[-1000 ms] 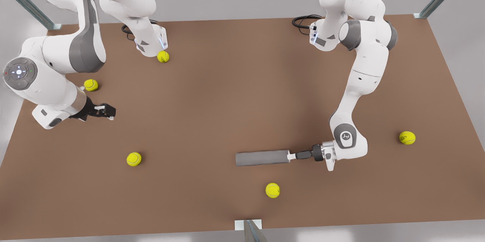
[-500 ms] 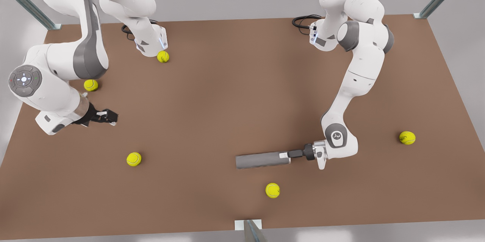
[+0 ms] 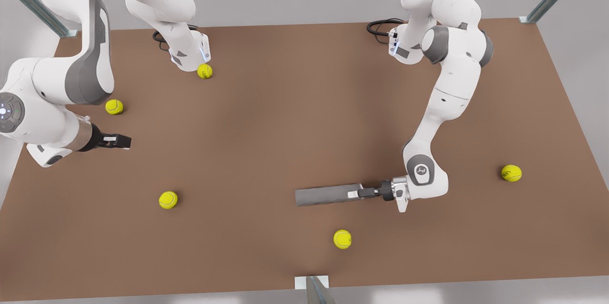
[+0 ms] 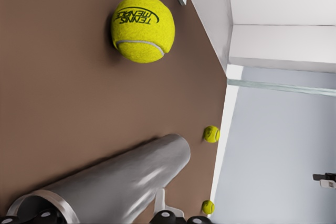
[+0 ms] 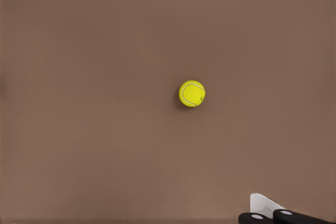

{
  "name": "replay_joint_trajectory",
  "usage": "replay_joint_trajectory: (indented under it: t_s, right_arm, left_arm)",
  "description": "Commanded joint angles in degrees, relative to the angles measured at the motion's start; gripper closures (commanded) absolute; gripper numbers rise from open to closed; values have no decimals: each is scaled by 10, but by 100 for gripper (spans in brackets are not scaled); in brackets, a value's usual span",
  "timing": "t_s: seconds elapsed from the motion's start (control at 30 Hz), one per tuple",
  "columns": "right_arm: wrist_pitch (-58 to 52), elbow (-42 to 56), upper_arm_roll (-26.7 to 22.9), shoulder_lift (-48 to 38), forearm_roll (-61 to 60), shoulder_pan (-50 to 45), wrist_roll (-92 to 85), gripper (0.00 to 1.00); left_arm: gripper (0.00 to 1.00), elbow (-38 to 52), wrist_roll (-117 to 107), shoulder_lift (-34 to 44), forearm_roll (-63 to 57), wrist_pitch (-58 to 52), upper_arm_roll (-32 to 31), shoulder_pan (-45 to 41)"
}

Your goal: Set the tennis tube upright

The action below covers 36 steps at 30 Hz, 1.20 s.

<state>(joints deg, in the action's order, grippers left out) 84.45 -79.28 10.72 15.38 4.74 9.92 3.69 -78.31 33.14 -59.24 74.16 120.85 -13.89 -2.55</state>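
So far the tennis tube (image 3: 326, 195) is seen lying flat on the tabletop (image 3: 295, 118), low and right of centre in the front view; no lifting is shown. The left tool (image 3: 354, 193) is set at its open silvery-rimmed end, one finger outside the wall; a closed grip cannot be told. The right tool (image 3: 124, 141), narrowly parted and empty, is held waiting at mid-left. Gripping and tipping upright are judged left.

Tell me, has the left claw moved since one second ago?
Yes. The left claw advanced toward the front view's left, over the tennis tube's end, slightly nearer the ball by the tube.
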Motion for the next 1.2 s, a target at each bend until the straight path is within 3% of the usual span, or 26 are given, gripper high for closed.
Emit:
replay_joint_trajectory:
  t_s: [0.0, 0.43, 0.9, 1.17]
  right_arm:
    - [0, 1, 0, 0, 0, 0, 0, 0]
    - [-2, 2, 0, 0, 14, 3, 1, 0]
    - [-3, 1, -2, 5, 14, 9, 3, 0]
    - [-14, 1, -2, 7, 14, 9, 3, 0]
  left_arm:
    - [44, 0, 0, 0, -2, -2, 0, 0]
    - [60, 0, 0, 5, -14, -24, 16, 0]
    - [61, 0, 3, 5, -11, -24, 14, -1]
    - [67, 0, -2, 11, -12, -28, 14, -1]
